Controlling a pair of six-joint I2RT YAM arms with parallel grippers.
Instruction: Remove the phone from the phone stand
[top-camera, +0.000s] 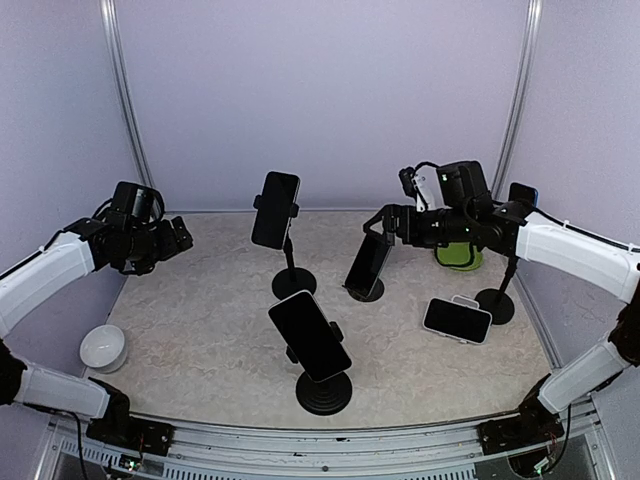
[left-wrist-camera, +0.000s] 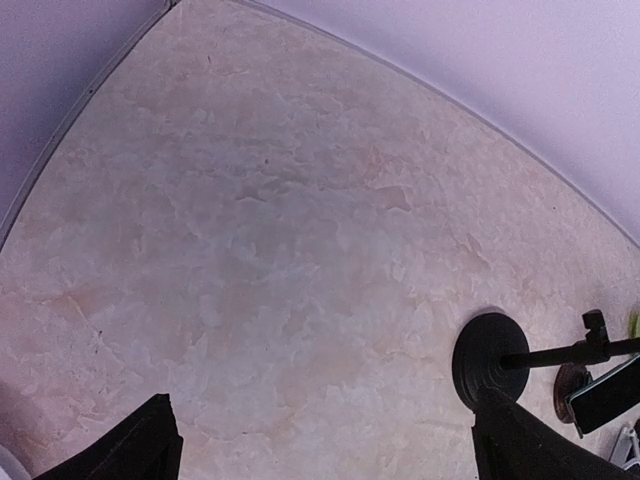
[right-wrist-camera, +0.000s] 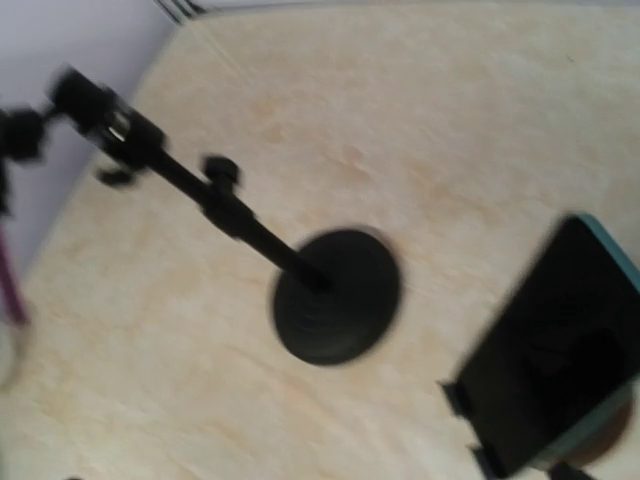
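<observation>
Four dark phones sit in clamps on black stands: one at the back centre (top-camera: 275, 210), one at the front centre (top-camera: 309, 335), one right of centre (top-camera: 368, 265), one at the far right. My right gripper (top-camera: 385, 222) hovers just above the top of the right-of-centre phone (right-wrist-camera: 560, 350), apart from it and empty; none of its fingers show in its blurred wrist view. My left gripper (top-camera: 180, 238) is open and empty, raised at the far left, its fingers (left-wrist-camera: 150, 445) wide apart over bare table. The back stand's base (left-wrist-camera: 490, 357) shows at the right of that view.
A phone (top-camera: 457, 319) lies flat on the table at the right, beside a stand (top-camera: 495, 305) that holds another phone. A green object (top-camera: 458, 257) sits behind the right arm. A white bowl (top-camera: 103, 348) stands at the front left. Walls close off the back and sides.
</observation>
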